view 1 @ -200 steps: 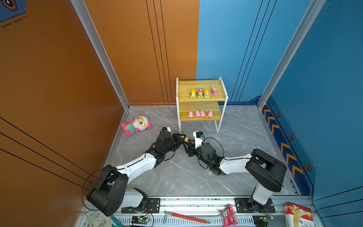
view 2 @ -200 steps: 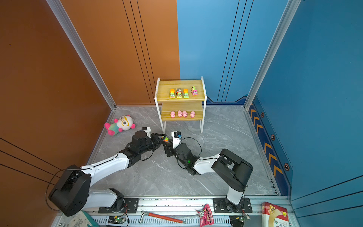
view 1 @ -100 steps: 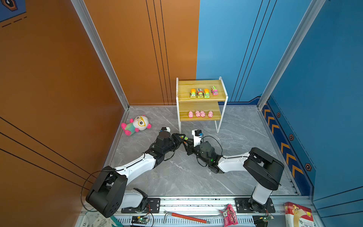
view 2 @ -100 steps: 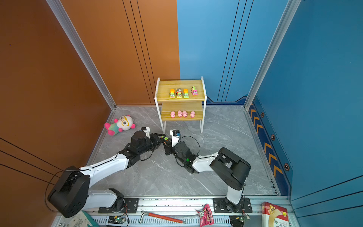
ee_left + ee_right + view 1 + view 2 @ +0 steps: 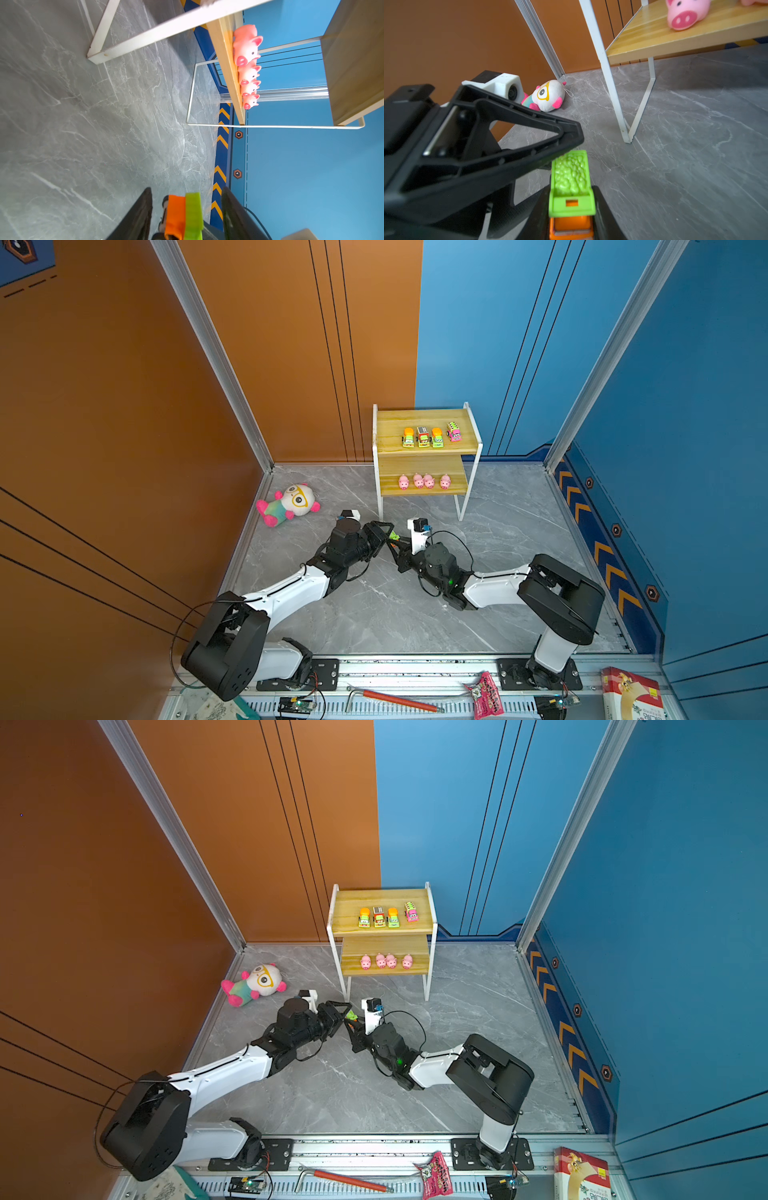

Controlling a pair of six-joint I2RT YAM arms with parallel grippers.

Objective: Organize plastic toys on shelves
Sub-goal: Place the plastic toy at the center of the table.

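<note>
Right gripper [image 5: 571,194] is pinching the green-and-orange truck [image 5: 570,178], roughly 7 o'clock from the shelves [image 5: 390,423] in a top view. Left gripper [image 5: 185,192] is spread open, fingers either side of it.

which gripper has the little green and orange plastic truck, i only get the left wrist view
observer: the right gripper is shut on the green and orange plastic truck.
operator: room up top? i only see the underside
observer: four small toy trucks stand in a row on the upper yellowish wooden board; its end toward the orange wall is bare.
operator: anything else loose nearby
observer: a white-headed plush doll with pink limbs lies beside that wall.
</note>
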